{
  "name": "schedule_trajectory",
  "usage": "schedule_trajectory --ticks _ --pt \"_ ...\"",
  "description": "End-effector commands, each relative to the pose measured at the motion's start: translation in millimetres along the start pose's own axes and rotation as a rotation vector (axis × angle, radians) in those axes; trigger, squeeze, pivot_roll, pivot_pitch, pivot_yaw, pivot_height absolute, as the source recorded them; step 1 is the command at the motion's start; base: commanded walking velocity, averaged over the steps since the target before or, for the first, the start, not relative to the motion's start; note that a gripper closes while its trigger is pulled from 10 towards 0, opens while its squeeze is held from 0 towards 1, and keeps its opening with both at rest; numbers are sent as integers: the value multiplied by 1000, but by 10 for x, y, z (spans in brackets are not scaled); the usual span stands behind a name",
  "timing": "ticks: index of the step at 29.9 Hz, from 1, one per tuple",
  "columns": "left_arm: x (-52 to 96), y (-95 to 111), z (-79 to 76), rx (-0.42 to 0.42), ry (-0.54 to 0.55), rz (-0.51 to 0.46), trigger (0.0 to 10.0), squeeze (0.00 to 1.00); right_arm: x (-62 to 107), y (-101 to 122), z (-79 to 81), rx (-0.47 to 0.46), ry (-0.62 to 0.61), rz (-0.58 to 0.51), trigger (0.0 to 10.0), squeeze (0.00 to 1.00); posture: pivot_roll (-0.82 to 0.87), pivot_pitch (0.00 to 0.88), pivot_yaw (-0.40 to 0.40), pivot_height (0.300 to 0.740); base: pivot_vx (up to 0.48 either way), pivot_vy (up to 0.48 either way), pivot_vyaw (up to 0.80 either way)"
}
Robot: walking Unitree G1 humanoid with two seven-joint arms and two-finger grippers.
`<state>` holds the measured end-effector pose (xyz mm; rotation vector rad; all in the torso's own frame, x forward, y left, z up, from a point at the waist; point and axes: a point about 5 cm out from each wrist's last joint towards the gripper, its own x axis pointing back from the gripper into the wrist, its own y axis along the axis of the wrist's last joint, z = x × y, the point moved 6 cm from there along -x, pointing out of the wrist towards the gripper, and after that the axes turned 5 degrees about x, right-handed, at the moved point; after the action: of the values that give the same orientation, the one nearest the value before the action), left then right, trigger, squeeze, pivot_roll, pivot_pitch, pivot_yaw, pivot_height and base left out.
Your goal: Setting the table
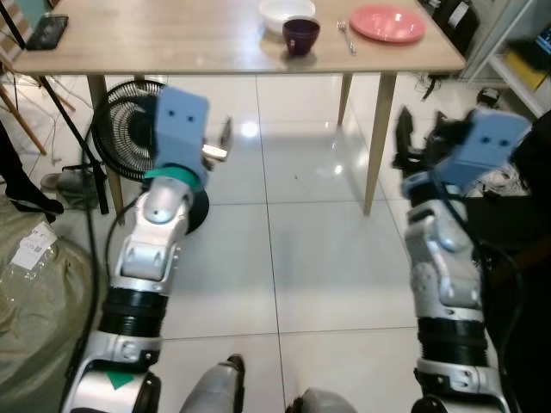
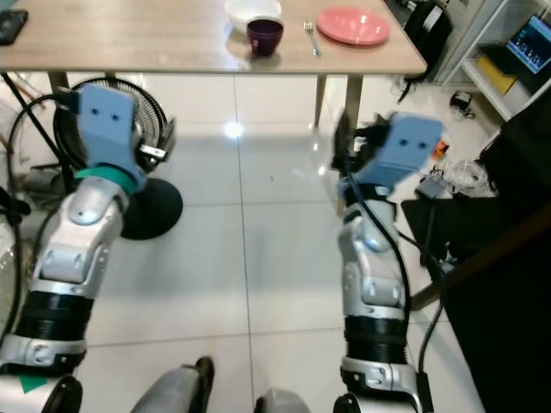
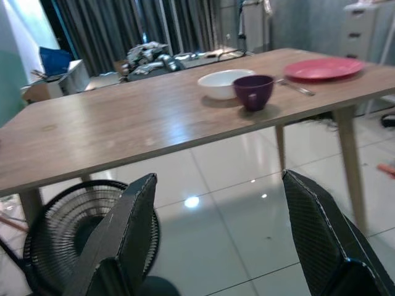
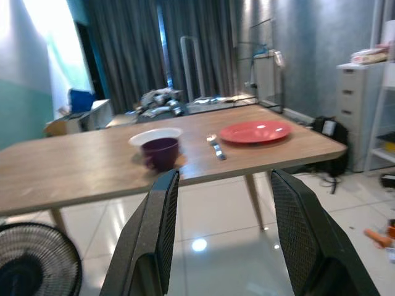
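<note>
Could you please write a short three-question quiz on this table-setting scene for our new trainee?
1. True or false: the purple cup stands on the pink plate.
2. What lies between cup and plate? A spoon, B fork, C knife.
3. Which dish sits right behind the cup?

Key: 1 false, the cup stands on the table apart from the plate; 2 B; 3 the white bowl. The left hand and right hand are open, short of the table.
</note>
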<state>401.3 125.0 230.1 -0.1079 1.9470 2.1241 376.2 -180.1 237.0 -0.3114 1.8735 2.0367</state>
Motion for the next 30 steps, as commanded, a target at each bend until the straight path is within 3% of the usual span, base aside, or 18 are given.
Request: schedule_trajectory --ticks 1,30 --pt "-7 -41 -53 8 -12 14 10000 0 23 -55 -62 6 -21 20 10000 0 47 2 30 740 439 0 0" --pt "-14 -35 -79 12 -17 12 10000 0 29 -71 -85 30 -28 28 10000 0 47 18 25 740 435 0 0"
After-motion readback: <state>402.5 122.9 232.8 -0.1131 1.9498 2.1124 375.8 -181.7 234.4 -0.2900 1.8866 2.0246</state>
